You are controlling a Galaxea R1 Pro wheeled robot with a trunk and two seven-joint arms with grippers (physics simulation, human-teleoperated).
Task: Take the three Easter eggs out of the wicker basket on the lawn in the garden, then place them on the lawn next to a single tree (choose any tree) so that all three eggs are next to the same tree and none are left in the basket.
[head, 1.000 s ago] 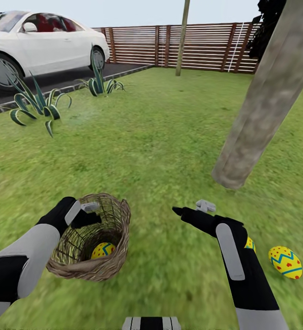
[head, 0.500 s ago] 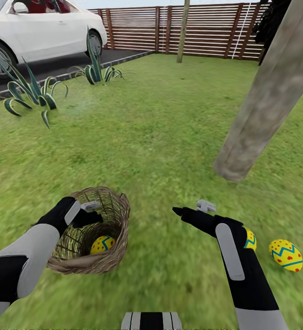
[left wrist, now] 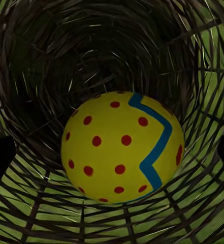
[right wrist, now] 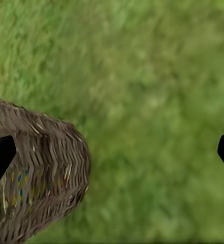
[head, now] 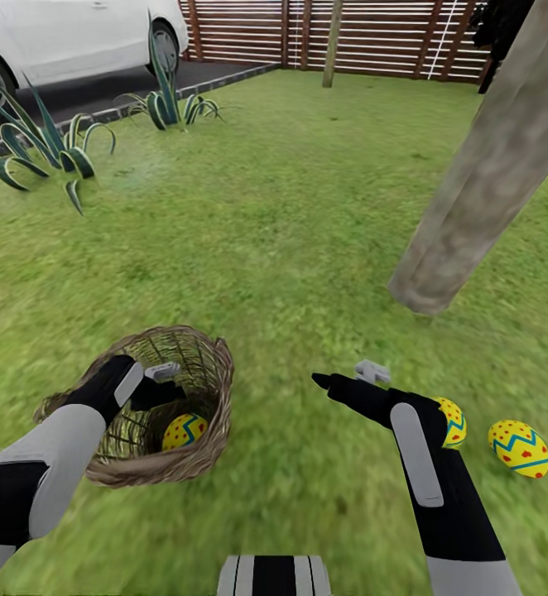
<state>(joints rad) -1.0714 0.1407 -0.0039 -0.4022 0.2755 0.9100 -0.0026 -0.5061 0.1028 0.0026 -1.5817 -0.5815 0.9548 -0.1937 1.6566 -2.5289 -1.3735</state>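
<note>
Your left gripper (head: 160, 382) hangs in the wicker basket (head: 212, 393), fingers apart above one egg (left wrist: 123, 147); your right gripper's (head: 340, 379) fingers are apart, empty.

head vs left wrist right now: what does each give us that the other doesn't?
Head view alone: two Easter eggs on the lawn, one in the open and one partly behind the right arm, near the tree trunk; also the fence, spiky plants and white car.

Left wrist view alone: the egg's red dots and blue zigzag close up, resting on the weave, between open jaws.

Both: that last egg inside the wicker basket.
</note>
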